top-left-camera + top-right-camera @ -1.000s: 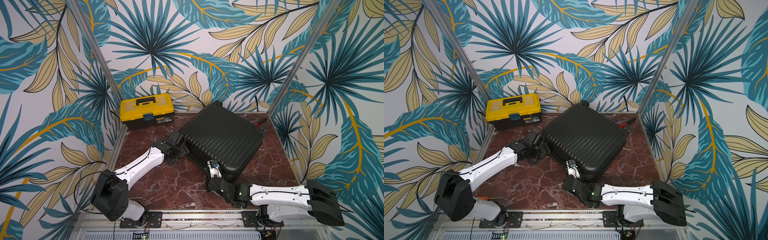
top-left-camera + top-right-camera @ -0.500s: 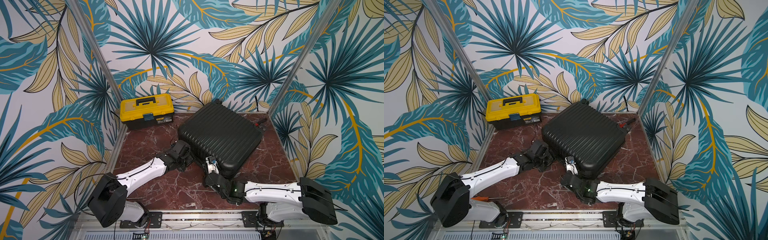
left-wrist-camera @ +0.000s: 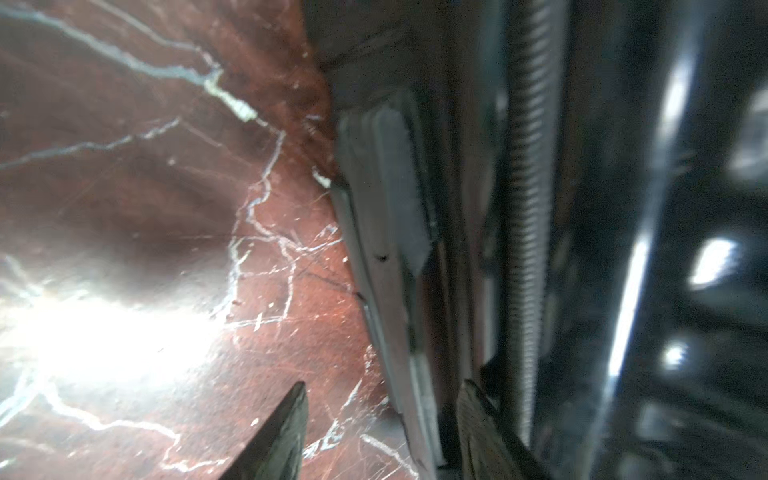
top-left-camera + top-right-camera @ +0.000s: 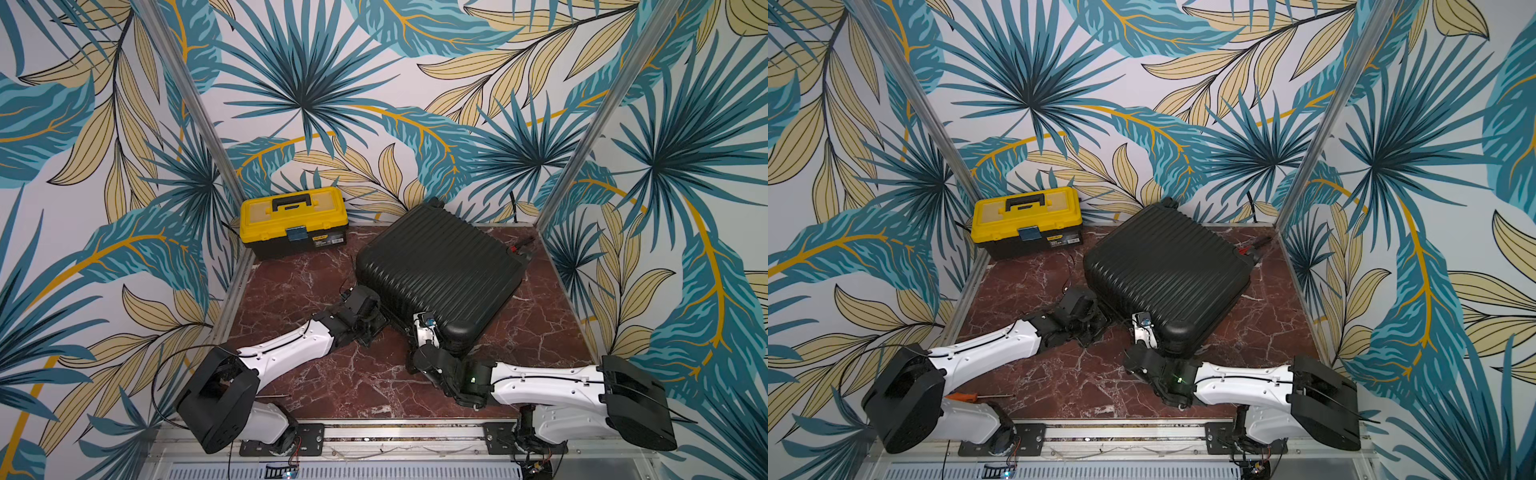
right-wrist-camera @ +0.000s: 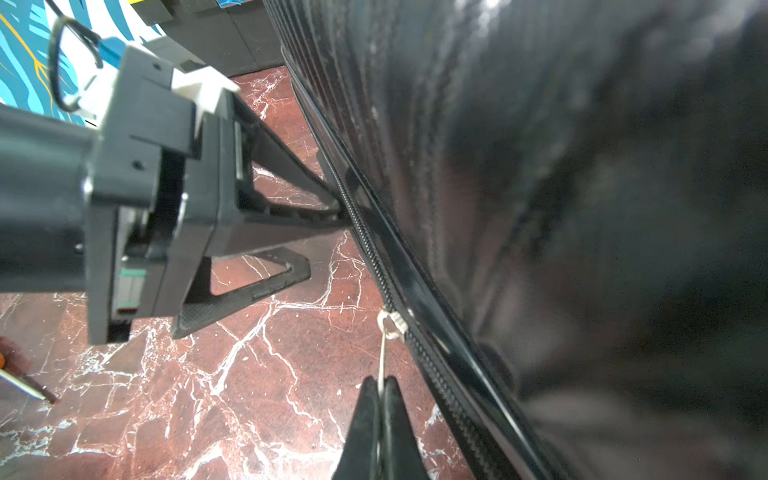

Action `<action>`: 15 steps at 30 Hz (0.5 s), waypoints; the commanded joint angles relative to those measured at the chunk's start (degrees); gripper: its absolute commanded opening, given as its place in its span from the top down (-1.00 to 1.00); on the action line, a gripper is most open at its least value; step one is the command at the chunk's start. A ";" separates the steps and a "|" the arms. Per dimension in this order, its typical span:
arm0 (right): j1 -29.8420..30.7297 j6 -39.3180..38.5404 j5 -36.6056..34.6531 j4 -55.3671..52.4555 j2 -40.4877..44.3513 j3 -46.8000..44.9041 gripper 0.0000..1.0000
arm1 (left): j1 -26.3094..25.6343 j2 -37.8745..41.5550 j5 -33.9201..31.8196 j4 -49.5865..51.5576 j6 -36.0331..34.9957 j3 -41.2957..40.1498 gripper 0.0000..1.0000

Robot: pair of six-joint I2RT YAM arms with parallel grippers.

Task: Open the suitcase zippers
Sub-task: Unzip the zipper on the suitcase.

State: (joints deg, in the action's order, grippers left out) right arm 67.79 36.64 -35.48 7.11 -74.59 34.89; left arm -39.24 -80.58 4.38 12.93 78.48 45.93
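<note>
Leaf-patterned wallpaper (image 4: 311, 83) in teal and tan covered all three walls of the booth, with bare metal posts (image 4: 196, 104) running up the corners. A red-brown marble desk (image 4: 332, 374) veined in white formed the floor of the cell, and a bright patch of glare lay on it in the left wrist view. The black ribbed suitcase (image 4: 440, 274) lay flat on the desk, right of centre and turned at an angle, one corner toward the back wall. A yellow-and-black toolbox (image 4: 293, 220) stood in the back left corner, apart from the case. An orange-handled screwdriver (image 4: 976, 397) lay near the left arm's base. The left gripper (image 5: 324, 239) sat low at the case's near-left side with its jaws apart, one tip against the zip track (image 5: 374, 257) and the other over the marble, clamping nothing. The right gripper (image 5: 380, 390), at the near corner, was pinched tight on a thin pale pull cord (image 5: 381, 353) that led up to a white slider (image 5: 392, 324) on the track.
</note>
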 commanded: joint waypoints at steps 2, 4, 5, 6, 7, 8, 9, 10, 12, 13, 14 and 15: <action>0.20 0.47 5.85 4.09 -0.20 -0.90 1.00 | -0.19 -1.46 -0.95 -3.81 0.40 0.66 -0.22; 0.17 0.67 5.97 4.12 -0.21 -0.96 1.00 | -0.03 -3.42 -0.94 -4.46 0.52 1.71 -0.22; 0.15 0.63 5.98 4.07 -0.08 -1.03 1.00 | -0.12 -4.43 -0.72 -4.71 0.57 2.15 -0.22; 0.18 0.63 5.95 4.00 0.04 -1.11 1.00 | -0.07 -5.66 -0.54 -5.02 0.79 2.63 -0.21; 0.11 0.64 5.95 3.88 0.14 -1.14 1.00 | -0.09 -6.98 -0.35 -5.30 0.97 3.12 -0.20; 0.19 0.56 5.95 3.94 0.23 -1.14 1.00 | -0.04 -7.99 -0.21 -5.75 1.21 3.51 -0.18; 0.16 0.57 6.12 3.93 0.28 -1.14 1.00 | -0.10 -9.24 -0.23 -6.25 1.48 3.99 -0.17; 0.15 0.58 6.31 3.96 0.15 -1.15 1.00 | -0.03 -10.23 -0.37 -6.53 1.67 4.45 -0.14; 0.12 0.41 6.74 3.96 -0.26 -1.15 1.00 | 0.17 -11.88 -1.05 -7.14 2.36 4.94 -0.07; 0.15 0.32 6.93 3.96 -0.48 -1.14 1.00 | 0.46 -12.45 -1.51 -7.35 2.85 5.04 0.00; 0.14 0.20 7.07 3.99 -0.78 -1.15 1.00 | 0.68 -12.72 -2.04 -7.50 3.31 5.01 0.08; 0.15 0.12 7.19 3.96 -1.11 -1.23 1.00 | 1.02 -12.94 -2.79 -7.48 3.88 4.89 0.18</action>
State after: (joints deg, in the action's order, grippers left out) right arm 66.72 37.06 -35.05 7.99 -74.67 34.44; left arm -38.96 -91.07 4.29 9.98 81.14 49.69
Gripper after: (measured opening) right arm 0.051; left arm 0.437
